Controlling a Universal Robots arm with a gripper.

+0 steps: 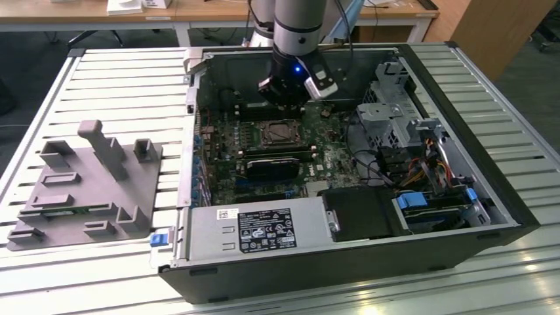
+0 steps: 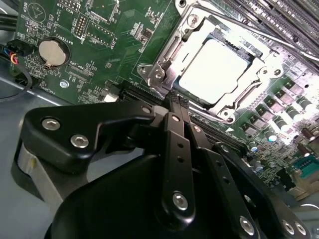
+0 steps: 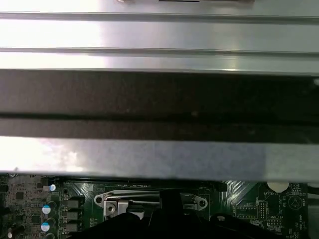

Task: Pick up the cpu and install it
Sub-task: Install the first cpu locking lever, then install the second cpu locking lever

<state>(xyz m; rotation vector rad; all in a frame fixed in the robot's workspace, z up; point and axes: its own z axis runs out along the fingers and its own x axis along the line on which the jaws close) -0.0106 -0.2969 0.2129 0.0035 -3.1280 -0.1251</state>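
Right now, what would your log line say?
gripper: shut, empty, above socket | cpu: seated in socket | case: open

- Big black sticker (image 1: 267, 230) on the power supply (image 1: 210, 239), well away from the claw (image 1: 284, 105): loads of print, can't make any of it out.
- White lettering on the motherboard (image 2: 107, 59) around the coin battery (image 2: 52, 52), near the claw: too tiny to read.

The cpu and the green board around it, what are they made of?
The cpu looks like metal on top: pale, smooth, and glaring under the light. The board looks like stiff green plastic-like sheet, matte, dotted with tiny soldered parts. The bracket seems shiny steel.
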